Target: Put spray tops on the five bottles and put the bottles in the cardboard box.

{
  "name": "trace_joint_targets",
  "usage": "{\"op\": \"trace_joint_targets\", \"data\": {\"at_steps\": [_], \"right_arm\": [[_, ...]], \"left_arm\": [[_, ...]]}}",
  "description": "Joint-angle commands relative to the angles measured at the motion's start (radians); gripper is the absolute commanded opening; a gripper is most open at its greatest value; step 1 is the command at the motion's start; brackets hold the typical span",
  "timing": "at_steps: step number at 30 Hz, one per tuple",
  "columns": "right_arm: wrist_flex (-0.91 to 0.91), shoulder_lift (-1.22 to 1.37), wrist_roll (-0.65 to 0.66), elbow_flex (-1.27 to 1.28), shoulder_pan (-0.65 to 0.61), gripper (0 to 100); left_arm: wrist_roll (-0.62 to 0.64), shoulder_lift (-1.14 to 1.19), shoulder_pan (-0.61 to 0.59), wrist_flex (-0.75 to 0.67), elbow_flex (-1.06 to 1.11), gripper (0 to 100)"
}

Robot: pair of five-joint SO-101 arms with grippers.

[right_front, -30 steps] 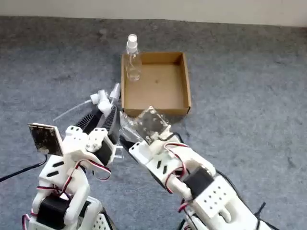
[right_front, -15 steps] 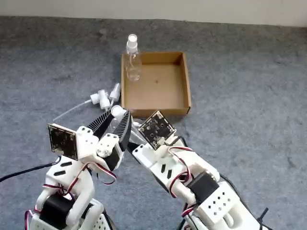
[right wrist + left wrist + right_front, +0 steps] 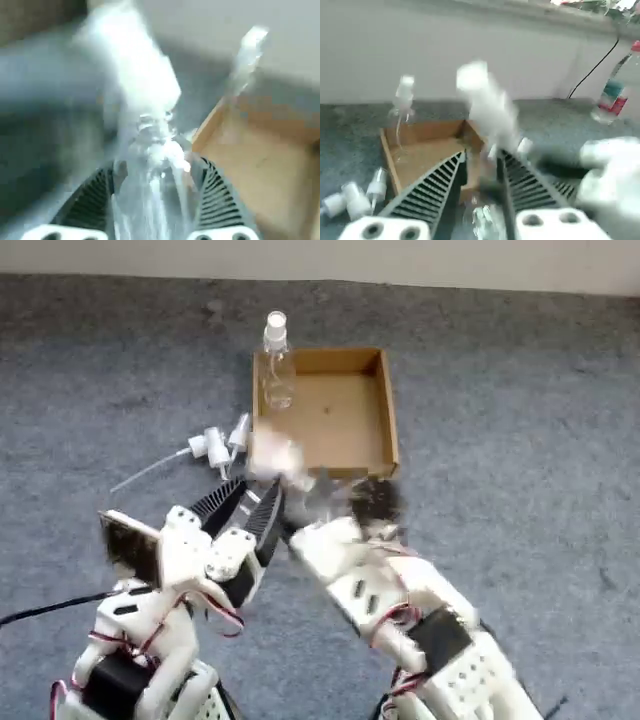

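Note:
My right gripper (image 3: 155, 172) is shut on a clear bottle (image 3: 150, 160) that carries a white spray top (image 3: 135, 75). In the high view this bottle (image 3: 278, 458) is a blur just in front of the cardboard box (image 3: 390, 420). My left gripper (image 3: 250, 502) stands open close behind it, its black fingers (image 3: 440, 185) apart with nothing between them. The blurred capped bottle (image 3: 485, 105) shows just past their tips. Another capped bottle (image 3: 277, 375) stands upright in the box's far left corner.
Loose spray tops (image 3: 215, 445) with thin tubes lie on the grey carpet left of the box, near my left arm. The box floor (image 3: 260, 165) is bare apart from the corner bottle (image 3: 247, 55). Open carpet lies to the right of the box.
My left gripper brought a spray top onto the bottle held by my right gripper, then let go. The right arm now swings the capped bottle toward the box.

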Motion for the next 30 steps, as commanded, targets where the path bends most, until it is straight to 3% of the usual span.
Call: {"op": "trace_joint_targets", "data": {"at_steps": [1, 16, 20, 24, 30], "right_arm": [[-0.038, -0.061, -0.006, -0.013, 0.030, 0.5], [-0.042, -0.028, -0.003, -0.001, 0.035, 0.5], [-0.050, -0.001, -0.008, -0.051, 0.096, 0.5], [-0.054, 0.166, -0.009, -0.183, 0.130, 0.5], [-0.051, 0.441, -0.011, -0.426, 0.085, 0.5]], "left_arm": [[-0.008, 0.007, 0.045, 0.014, -0.004, 13], [-0.072, -0.004, -0.085, 0.012, -0.005, 12], [-0.072, -0.004, -0.087, 0.014, -0.001, 12], [-0.143, 0.001, -0.079, 0.014, -0.001, 12], [-0.256, 0.005, 0.008, 0.037, 0.001, 12]]}}
